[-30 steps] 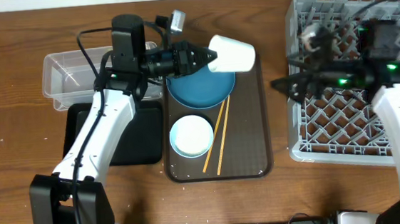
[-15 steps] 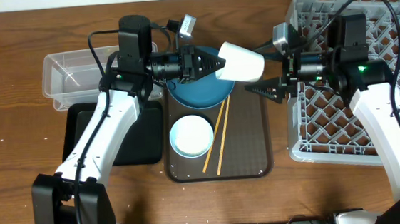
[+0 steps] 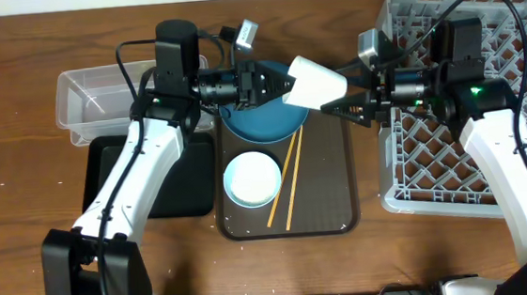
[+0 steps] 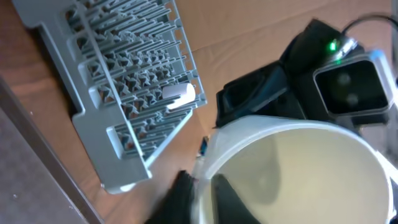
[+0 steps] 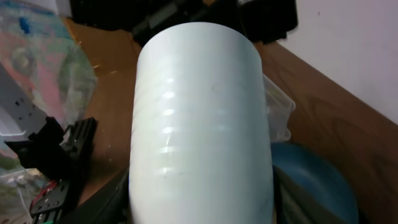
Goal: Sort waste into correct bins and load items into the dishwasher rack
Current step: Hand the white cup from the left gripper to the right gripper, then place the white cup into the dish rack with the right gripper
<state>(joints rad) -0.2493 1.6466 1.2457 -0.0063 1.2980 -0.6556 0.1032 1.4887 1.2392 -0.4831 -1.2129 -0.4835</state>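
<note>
Overhead, the white cup [image 3: 316, 79] hangs at the tray's [image 3: 328, 191] 12 o'clock; the left wrist view also shows the left gripper [image 4: 203, 186] letting go of its rim; the right gripper's [image 5: 202, 202] fingers stand spread around it.

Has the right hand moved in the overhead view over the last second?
Yes. The right hand has left the dishwasher rack and travelled past its edge over the brown tray, reaching the white cup that the left hand is letting go of.
</note>
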